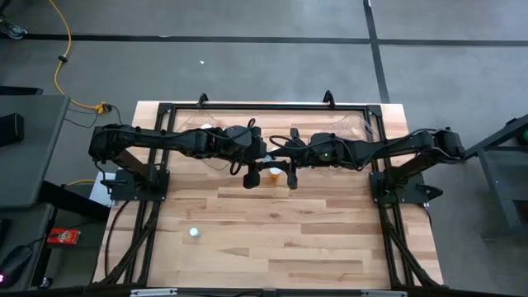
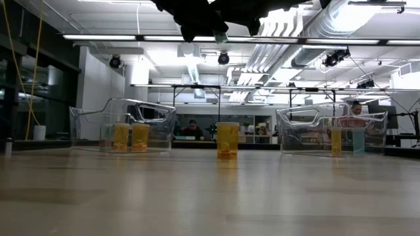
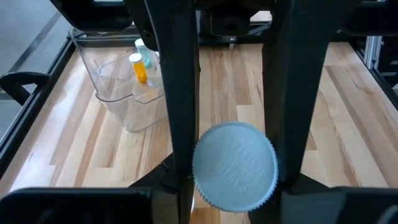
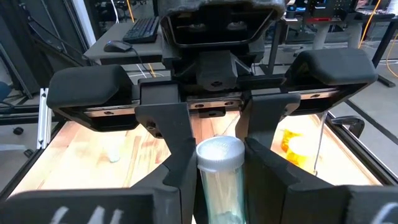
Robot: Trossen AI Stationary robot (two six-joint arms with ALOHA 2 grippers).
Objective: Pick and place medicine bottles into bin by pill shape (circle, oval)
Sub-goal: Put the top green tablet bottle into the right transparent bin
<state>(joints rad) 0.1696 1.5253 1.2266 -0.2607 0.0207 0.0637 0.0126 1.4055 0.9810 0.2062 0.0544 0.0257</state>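
White-capped bottle (image 4: 219,180) stands upright between the right pincer (image 4: 214,165) fingers

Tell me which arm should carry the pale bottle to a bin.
Right, probably: the right gripper has the pale bottle snug between its fingers. The left gripper looks occupied, clamped on a white cap.
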